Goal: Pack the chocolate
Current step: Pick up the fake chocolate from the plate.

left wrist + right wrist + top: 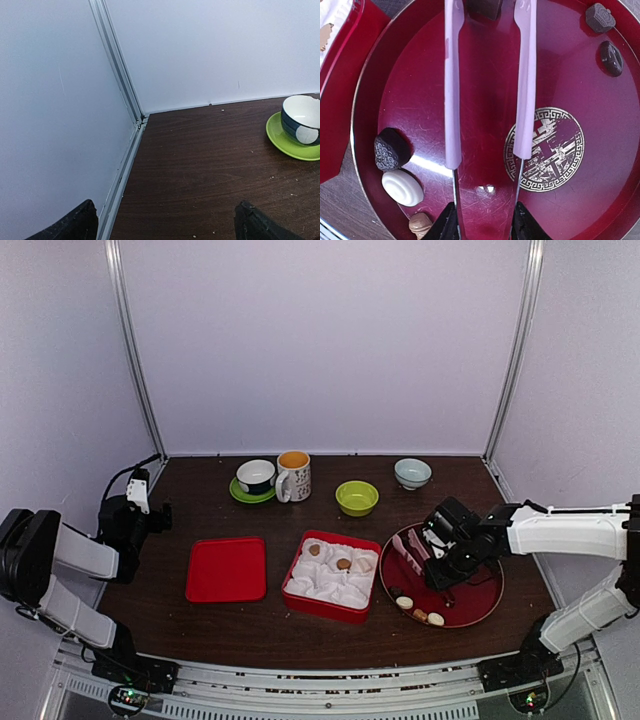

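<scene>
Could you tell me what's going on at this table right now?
The right gripper is shut on pink-handled tongs, holding them over the red plate, where several loose chocolates lie. A dark piece sits at the tongs' tips; whether it is pinched is unclear. The red box beside the plate already holds a few chocolates, with the red lid lying apart. The left gripper hangs open near the left wall.

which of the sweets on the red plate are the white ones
The cream-white chocolate, a ridged oval near the rim of the red plate, between a dark brown piece and a tan piece; and another white piece just past the tan one.
</scene>
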`<state>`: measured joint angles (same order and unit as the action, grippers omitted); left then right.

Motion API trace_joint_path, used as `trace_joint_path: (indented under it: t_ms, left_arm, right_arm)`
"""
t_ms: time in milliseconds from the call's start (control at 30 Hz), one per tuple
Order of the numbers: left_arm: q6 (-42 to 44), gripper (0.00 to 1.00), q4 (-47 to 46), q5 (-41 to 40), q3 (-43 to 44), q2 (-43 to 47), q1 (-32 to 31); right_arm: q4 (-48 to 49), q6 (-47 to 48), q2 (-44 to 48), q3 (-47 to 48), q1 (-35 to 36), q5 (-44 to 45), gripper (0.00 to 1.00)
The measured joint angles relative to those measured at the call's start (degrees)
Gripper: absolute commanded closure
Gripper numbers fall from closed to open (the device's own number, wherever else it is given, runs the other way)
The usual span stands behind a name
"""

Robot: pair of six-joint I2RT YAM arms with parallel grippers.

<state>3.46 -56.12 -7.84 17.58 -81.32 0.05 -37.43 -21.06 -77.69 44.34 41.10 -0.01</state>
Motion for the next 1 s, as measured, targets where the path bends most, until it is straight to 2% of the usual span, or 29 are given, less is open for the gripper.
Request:
trace_joint_path:
  t_ms: [333,700,1000]
  left_arm:
    - [0.00,0.02,0.00,0.00,0.00,0.00,0.00]
    - [0.00,0.02,0.00,0.00,0.00,0.00,0.00]
    - [0.00,0.02,0.00,0.00,0.00,0.00,0.00]
  right_arm:
    - [0.00,1.57,-0.92,1.27,0.02,0.00,0.71]
    - [-0.13,1.62,-0.50,1.27,0.02,0.04,0.75]
    - [-0.28,1.60,4.72,1.27,0.02,0.00,0.77]
